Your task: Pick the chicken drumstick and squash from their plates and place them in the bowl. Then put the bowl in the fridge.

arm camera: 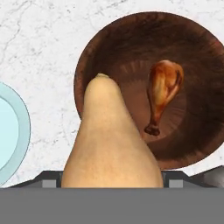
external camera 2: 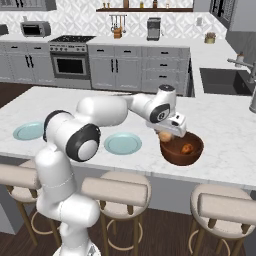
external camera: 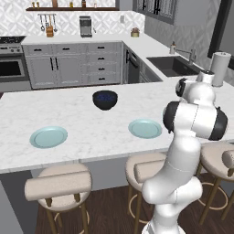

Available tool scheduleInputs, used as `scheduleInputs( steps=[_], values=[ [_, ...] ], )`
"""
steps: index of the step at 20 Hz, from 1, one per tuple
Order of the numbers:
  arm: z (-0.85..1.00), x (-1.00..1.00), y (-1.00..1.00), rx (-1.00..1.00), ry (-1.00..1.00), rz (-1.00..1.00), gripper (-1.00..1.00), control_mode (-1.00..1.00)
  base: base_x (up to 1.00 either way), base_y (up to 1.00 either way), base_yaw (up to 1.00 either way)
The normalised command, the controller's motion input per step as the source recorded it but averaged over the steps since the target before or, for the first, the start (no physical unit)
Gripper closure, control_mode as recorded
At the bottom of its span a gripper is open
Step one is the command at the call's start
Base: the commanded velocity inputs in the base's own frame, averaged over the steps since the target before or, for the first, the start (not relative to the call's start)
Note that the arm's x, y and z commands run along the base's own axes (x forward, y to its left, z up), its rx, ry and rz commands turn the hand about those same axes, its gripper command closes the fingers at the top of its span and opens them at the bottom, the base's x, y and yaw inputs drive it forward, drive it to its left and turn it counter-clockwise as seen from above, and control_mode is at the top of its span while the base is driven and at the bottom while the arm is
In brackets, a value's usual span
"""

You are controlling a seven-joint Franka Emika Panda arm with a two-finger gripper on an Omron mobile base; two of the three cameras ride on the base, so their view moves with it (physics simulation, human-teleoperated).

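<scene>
You are looking at the hand hanging just over the near-left rim of the bowl, which is sitting on the white marble worktop at the right of the right base view. The hand is gripping the squash with its jaws spread wide around the fat end; in the hand view the squash is filling the lower middle, its narrow stem end pointing up and overlapping the bowl's left rim. In the right base view you are seeing only a small tan piece of the squash under the hand, poised above the bowl's edge rather than resting inside it. The drumstick is lying in the bottom of the bowl, fat end up and thin bone end down as the hand view shows it, and it is showing as a small orange-brown lump inside the bowl in the right base view. Just left of the bowl, a teal plate is lying bare on the worktop, and its edge is cutting into the left side of the hand view. A second plate is sitting well apart, farther left along the worktop. In the left base view you are seeing both plates with a small dark bowl standing behind and between them, while the arm's white body is blocking the right part of the worktop.
</scene>
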Motion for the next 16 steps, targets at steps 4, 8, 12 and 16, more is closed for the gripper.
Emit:
scheduleInputs(
  steps=[4,8,12,16],
  values=[
    [-0.01,0.01,-0.68,0.0,0.02,0.0,1.0,-1.0,0.0,0.0,0.0],
    [-0.38,0.04,-0.42,0.0,0.01,0.0,1.0,-1.0,0.0,0.0,0.0],
    [-0.63,0.05,-0.09,0.0,0.01,0.0,1.0,-1.0,0.0,0.0,0.0],
    [-0.36,0.2,-0.02,0.0,0.0,0.0,1.0,-1.0,0.0,0.0,0.0]
  ],
)
